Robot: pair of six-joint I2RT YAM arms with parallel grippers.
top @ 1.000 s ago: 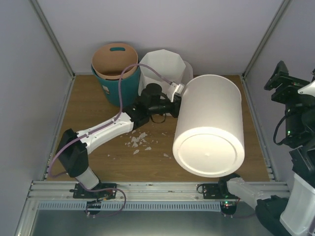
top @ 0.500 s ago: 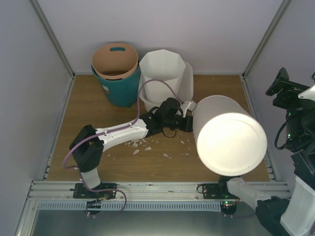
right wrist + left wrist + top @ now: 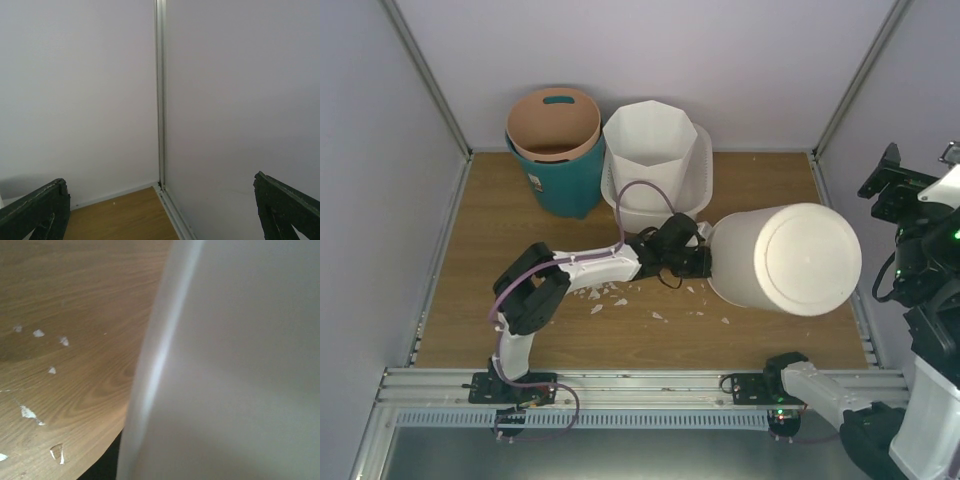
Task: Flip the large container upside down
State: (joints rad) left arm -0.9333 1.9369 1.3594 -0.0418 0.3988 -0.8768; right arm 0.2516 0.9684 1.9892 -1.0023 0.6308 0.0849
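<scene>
A wide white tub stands upright at the back of the table with a white octagonal bin standing in it. No gripper touches it. My left gripper is shut on the rim of the large container, a tall round white bin. That bin hangs tilted at the right, its flat base facing up and its mouth down toward the left. In the left wrist view its white wall fills the right side and hides my fingers. My right gripper is open and empty, raised at the right wall.
A teal bin with a brown liner stands at the back left beside the tub. Small white scraps lie on the wooden table in front of my left arm. Walls close in the left, back and right sides.
My left arm swung the round bin to the right and lower, and turned it so its base went from facing the front to facing up. The tub did not move.
</scene>
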